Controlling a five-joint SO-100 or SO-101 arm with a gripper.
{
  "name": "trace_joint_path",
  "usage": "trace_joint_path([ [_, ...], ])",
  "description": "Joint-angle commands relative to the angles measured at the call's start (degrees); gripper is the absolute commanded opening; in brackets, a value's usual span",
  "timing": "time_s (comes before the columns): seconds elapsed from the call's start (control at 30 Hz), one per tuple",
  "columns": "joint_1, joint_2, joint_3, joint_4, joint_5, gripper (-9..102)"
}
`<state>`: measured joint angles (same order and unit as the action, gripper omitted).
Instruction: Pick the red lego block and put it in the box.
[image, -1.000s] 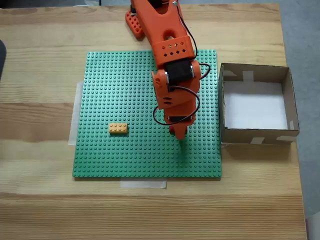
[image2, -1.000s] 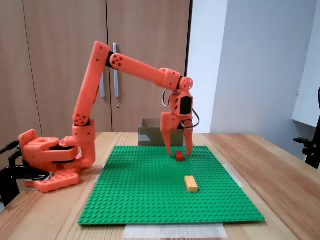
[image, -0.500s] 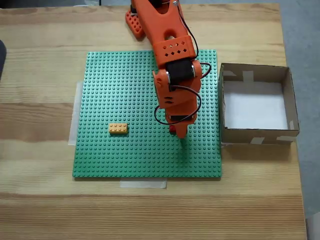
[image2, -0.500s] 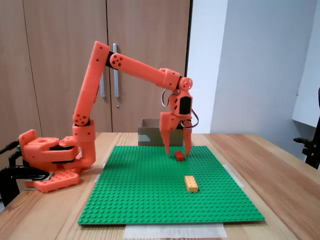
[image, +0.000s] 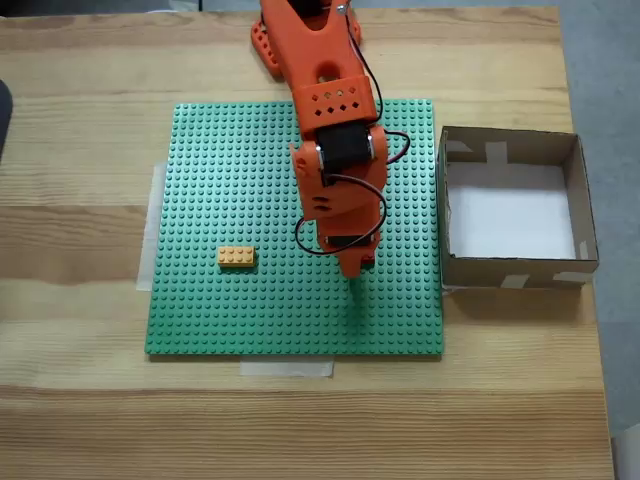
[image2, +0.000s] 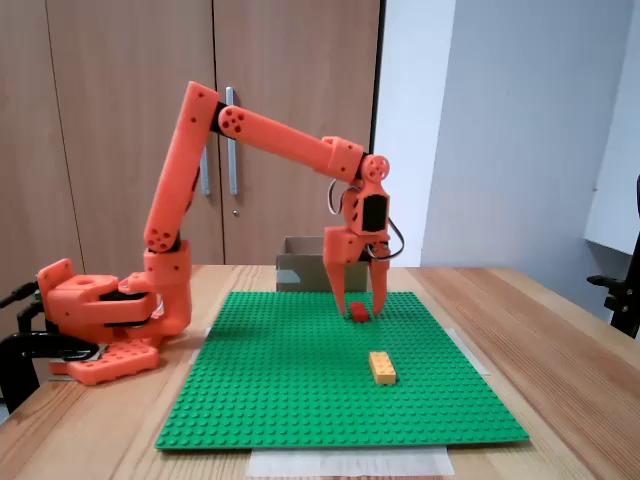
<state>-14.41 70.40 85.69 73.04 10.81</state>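
Observation:
The red lego block (image2: 358, 313) lies on the green baseplate (image2: 300, 390), about level with my fingertips. My orange gripper (image2: 361, 306) stands open over it, one finger on each side and neither pressed against it. In the top-down fixed view the gripper (image: 352, 268) covers most of the block, and just a red sliver (image: 368, 262) shows at its right edge. The box (image: 515, 270), brown cardboard with a white floor, sits off the plate's right edge in that view and holds nothing. From the side, the box (image2: 300, 272) stands behind the gripper.
An orange-yellow brick (image: 237, 257) sits on the baseplate (image: 230, 190) to the left of the gripper in the top-down view, and nearer the camera (image2: 382, 367) from the side. The arm's base (image2: 100, 315) stands on the wooden table beyond the plate.
The gripper has shifted slightly, leftward in the top-down view and rightward from the side, and its open fingers still straddle the red block. The block has not moved.

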Motion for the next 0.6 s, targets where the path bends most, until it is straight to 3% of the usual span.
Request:
trace_joint_path([
  [0.0, -0.6, 1.2, -0.5, 0.0, 0.4, 22],
  [0.33, -0.9, 1.4, 0.6, -1.3, -1.8, 19],
  [0.57, -1.0, 1.8, 1.4, -2.2, -4.0, 10],
])
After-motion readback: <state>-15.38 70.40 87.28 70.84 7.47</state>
